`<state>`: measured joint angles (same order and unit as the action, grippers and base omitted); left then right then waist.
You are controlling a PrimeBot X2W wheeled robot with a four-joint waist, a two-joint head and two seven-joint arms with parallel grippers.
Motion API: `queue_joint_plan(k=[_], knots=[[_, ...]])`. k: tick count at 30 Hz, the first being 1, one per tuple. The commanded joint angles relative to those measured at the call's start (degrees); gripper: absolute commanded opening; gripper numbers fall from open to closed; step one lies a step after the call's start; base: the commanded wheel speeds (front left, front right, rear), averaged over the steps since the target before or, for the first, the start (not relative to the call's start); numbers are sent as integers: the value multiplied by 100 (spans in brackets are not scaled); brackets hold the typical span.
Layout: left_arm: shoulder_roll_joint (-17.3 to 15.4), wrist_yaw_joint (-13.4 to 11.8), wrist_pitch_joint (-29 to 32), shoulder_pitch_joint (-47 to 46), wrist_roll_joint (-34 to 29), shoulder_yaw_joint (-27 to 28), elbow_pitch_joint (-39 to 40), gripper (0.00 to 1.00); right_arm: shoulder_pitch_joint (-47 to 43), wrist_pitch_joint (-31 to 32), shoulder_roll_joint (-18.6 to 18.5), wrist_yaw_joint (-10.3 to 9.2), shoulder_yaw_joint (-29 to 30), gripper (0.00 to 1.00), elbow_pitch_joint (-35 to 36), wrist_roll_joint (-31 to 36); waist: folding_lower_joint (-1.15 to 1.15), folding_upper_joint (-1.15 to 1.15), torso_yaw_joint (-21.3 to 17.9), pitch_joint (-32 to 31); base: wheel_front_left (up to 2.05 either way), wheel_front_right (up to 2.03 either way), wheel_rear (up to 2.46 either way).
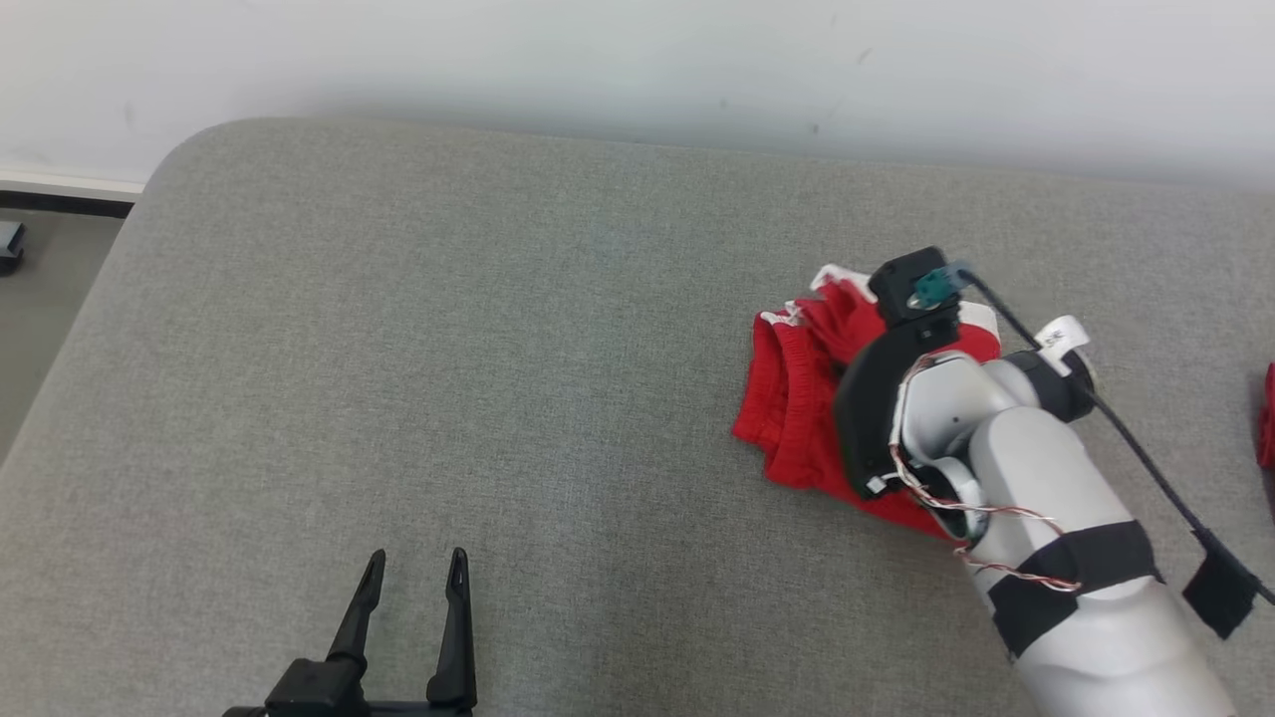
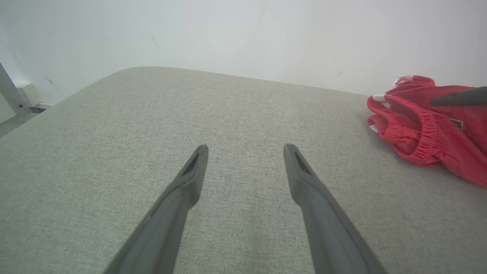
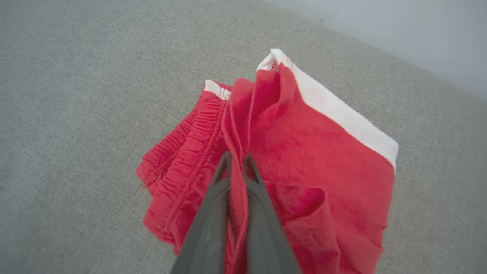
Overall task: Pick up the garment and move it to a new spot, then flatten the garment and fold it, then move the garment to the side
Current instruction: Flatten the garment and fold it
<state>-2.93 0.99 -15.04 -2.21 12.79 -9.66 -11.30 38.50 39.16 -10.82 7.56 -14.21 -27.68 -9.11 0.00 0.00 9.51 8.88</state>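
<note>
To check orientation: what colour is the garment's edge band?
White band on red garment; clearest in right wrist view.

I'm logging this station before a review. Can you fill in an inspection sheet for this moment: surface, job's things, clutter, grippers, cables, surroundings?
Surface: grey woven surface, far-left corner rounded.
Job's things: red garment with white trim, bunched up on the right side.
Clutter: red item cut off at the head view's right edge; cannot tell what it is.
Grippers: left gripper open over bare surface, holding nothing; right gripper shut on a fold of the garment.
Cables: black cable along the right arm; twisted red-white wires at its wrist.
Surroundings: pale wall behind; floor at left with a dark object.
</note>
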Motion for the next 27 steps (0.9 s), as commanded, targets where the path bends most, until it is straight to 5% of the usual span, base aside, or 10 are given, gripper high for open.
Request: queue_joint_plan(k=[1,3,4,15,25,26,27], knots=[[7,-19,-17,84,16,-5,-9,100,64,-51,47,-14,-35,0,-28,-27,0,0,5,-6,0,0,0],[7,-19,-16,87,24,-21,-10,100,98,-148,84,-14,-139,6,-132,-108,0,0,12,-15,0,0,0],[8,-18,-16,89,27,-28,-14,100,121,-210,103,-14,-187,100,-173,-168,0,0,12,-21,0,0,0],[8,-38,-16,167,28,-2,-50,100,302,-968,260,-14,-97,100,243,-1508,0,0,-105,-202,0,0,0],[7,-27,-17,95,75,-72,11,100,-306,-1539,-555,-13,866,100,21,-449,0,0,-98,-123,0,0,0],[7,-25,-16,76,79,-78,15,100,-376,-1634,-596,-13,867,92,-18,-305,0,0,-89,-100,0,0,0],[7,-25,-17,60,84,-75,15,100,-443,-1719,-616,-13,840,32,-58,-169,0,0,-83,-75,0,0,0]])
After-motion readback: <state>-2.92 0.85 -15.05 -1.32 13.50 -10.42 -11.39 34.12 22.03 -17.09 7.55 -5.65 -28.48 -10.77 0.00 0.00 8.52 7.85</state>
